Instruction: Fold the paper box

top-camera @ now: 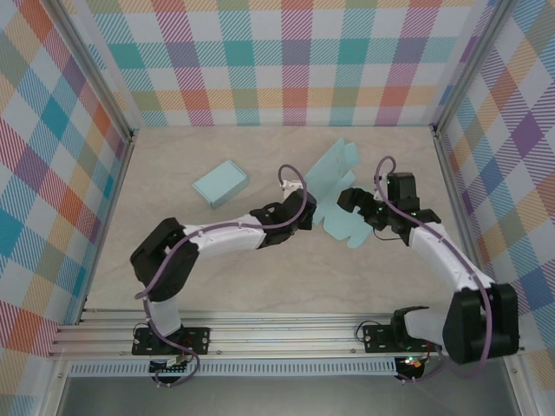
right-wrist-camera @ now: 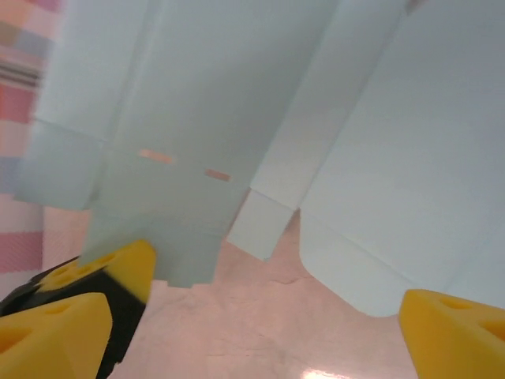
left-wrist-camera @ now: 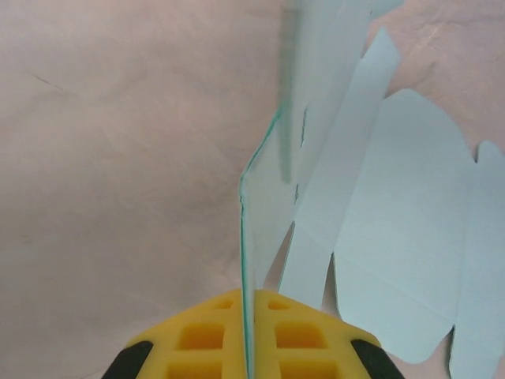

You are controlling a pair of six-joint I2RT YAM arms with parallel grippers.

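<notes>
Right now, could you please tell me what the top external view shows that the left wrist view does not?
Top external adds the folded pale blue paper box lying at the left, the checked walls, and the right end effector open beside the unfolded pale blue paper box blank. Left wrist adds the grip up close: the left end effector's yellow fingers shut on a raised panel's edge. Both share that blank and the beige table.

Plaid walls [top-camera: 295, 61] in pastel checks are enclosing a pale, marble-like tabletop [top-camera: 173, 260] on three sides. Aluminium rails [top-camera: 286, 334] are running along the near edge. Light is glinting off the surface, perhaps from overhead.
</notes>
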